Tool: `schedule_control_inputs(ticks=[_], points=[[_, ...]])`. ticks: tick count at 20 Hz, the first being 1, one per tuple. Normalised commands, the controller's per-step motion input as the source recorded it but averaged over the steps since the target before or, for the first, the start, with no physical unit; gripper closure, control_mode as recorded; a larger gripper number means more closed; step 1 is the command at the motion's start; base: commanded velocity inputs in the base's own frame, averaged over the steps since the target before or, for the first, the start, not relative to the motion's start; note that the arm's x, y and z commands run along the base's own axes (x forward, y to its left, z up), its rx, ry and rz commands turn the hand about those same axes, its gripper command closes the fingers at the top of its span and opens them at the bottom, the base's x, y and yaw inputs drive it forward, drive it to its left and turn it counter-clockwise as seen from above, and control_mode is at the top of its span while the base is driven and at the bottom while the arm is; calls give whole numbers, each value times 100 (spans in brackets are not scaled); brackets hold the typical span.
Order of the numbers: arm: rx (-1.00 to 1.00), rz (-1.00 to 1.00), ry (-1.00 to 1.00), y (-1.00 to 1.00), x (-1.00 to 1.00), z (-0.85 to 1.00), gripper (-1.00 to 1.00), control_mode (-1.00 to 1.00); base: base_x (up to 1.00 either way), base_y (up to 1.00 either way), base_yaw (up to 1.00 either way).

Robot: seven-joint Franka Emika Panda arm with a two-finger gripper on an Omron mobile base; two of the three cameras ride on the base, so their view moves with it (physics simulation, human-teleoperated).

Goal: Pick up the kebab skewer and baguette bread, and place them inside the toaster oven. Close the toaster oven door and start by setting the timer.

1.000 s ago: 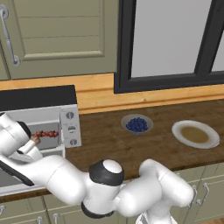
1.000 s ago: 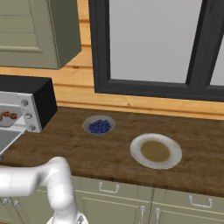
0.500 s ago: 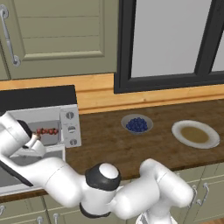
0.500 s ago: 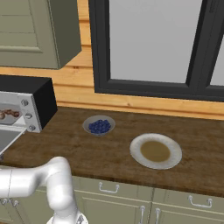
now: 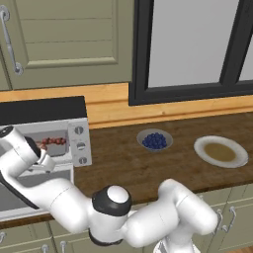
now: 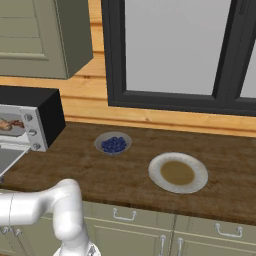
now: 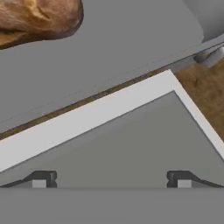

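Left base view: the arm's wrist, which a second ago sat lower by the toaster oven door (image 5: 34, 190), has risen slightly and drawn back before the cavity mouth; bowl and plate have not moved. The gripper (image 7: 111, 179) hangs over the lowered door, its fingertips (image 7: 41, 179) spread wide with nothing between them. The toaster oven (image 5: 47, 111) stands at the left end of the dark wooden bench (image 5: 163, 165), door folded down flat, three knobs in a column on its right face. Inside, the kebab skewer (image 5: 52, 142) lies toward the rear of the cavity, and in the hand view the baguette bread (image 7: 37, 19) rests on the grey oven floor beyond the door's pale frame. Behind the bench run a light wood backsplash, green cabinets (image 5: 64, 39) and a dark-framed window (image 6: 180, 55). Near the bench's middle a small bowl (image 6: 113, 145) holds blueberries (image 6: 114, 144); well apart to the right, a white plate (image 6: 178, 172) carries a brownish patch.
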Motion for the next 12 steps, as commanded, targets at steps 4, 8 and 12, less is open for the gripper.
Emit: schedule_control_inputs(ticks=[4, 8, 12], points=[[4, 0, -18, -6, 47, 0, -100, -100, 0, 0, 0], [6, 0, -15, -12, 51, 0, -100, -100, 0, 0, 0], [6, 0, -13, -2, 52, 5, -100, -100, 0, 0, 0]])
